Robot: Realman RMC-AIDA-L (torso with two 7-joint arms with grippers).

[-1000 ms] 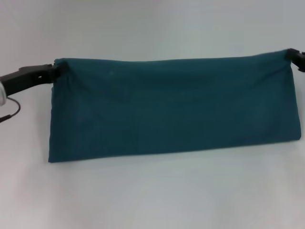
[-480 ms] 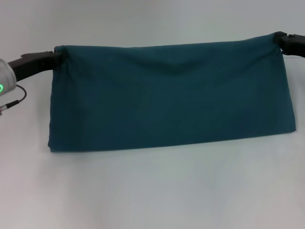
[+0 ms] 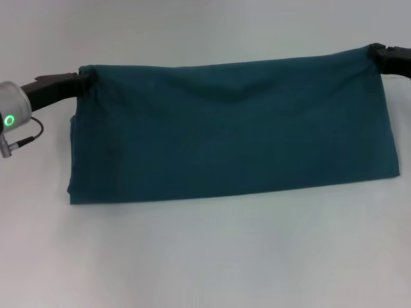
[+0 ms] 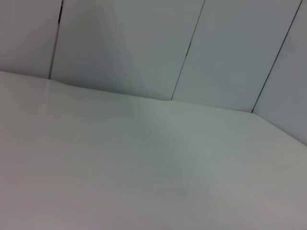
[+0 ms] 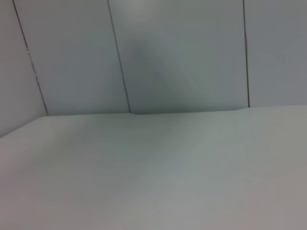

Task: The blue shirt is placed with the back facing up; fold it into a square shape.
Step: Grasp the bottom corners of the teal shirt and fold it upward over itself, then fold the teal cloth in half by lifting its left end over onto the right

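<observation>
The blue shirt (image 3: 231,131) shows in the head view as a wide dark teal band, folded over, its lower edge lying on the white table (image 3: 205,256). My left gripper (image 3: 80,81) is shut on the shirt's upper left corner. My right gripper (image 3: 377,56) is shut on its upper right corner, a little higher. The cloth hangs stretched between them and sags slightly in the middle. No lettering shows. Neither wrist view shows the shirt or any fingers.
The left arm's wrist, with a green light (image 3: 9,120) and a black cable (image 3: 26,138), sits at the left edge. Both wrist views show only the table top (image 4: 144,172) and the panelled white wall (image 5: 182,52) behind it.
Both grippers have moved with the shirt's upper edge: the right corner came inward, the left corner shifted slightly right. The lower fold slid a little to the right.
</observation>
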